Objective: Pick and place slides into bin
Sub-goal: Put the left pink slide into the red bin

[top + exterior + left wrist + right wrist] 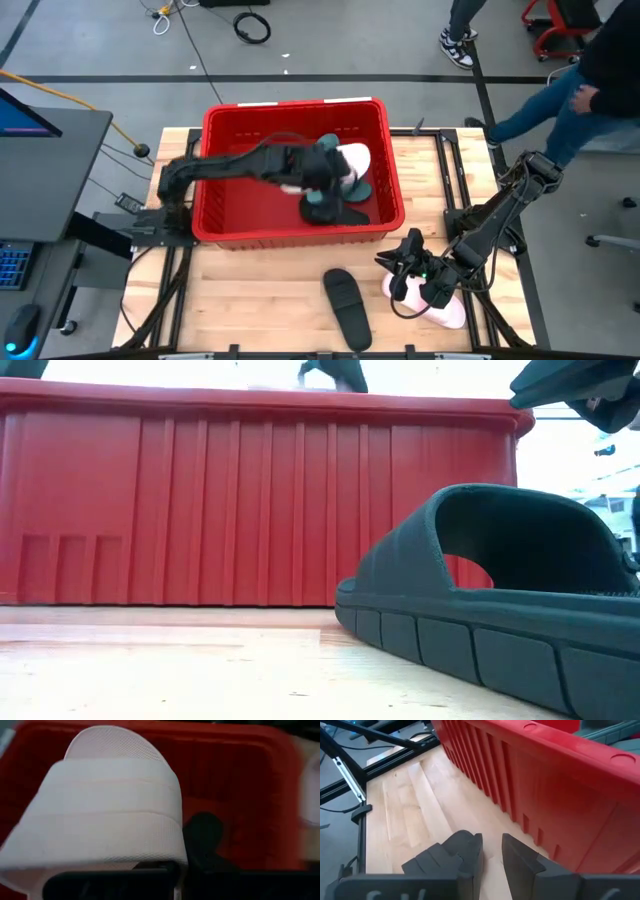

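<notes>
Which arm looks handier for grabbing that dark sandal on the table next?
The right. Its gripper hangs empty beside the dark sandal, while the left gripper is over the bin holding a pink sandal.

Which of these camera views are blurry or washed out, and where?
Left wrist view: the pale pink slide sandal fills the frame, fairly sharp against the blurred large red plastic bin. Low view: the background above the bin's rim is blown out white; the dark green slide sandal looms large. High view: evenly lit.

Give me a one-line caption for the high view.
Left pincer over the red bin by a pink slide; right pincer above another pink slide.
</notes>
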`<state>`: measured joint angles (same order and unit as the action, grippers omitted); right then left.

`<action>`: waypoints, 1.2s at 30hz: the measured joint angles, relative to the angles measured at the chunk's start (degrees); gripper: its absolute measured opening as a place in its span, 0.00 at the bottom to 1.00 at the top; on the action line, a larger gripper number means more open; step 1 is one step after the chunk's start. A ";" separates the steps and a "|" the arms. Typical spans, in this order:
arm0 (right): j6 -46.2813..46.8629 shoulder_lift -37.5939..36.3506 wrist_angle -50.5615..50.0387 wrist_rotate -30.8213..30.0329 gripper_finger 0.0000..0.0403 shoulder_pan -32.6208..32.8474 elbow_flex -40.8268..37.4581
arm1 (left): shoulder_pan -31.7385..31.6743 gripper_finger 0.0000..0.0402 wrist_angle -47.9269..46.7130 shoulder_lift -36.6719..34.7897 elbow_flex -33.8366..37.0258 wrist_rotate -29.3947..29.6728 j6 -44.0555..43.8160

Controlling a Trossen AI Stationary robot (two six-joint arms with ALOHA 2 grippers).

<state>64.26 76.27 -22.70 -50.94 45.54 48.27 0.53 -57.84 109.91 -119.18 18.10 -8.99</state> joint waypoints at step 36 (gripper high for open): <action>0.27 0.00 0.04 -0.04 0.20 -0.04 0.00 | -23.49 0.27 39.77 -0.13 33.84 -21.92 5.70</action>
<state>64.53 76.27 -22.65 -50.98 45.50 48.27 -22.96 -18.07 109.78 -85.34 -3.82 -3.30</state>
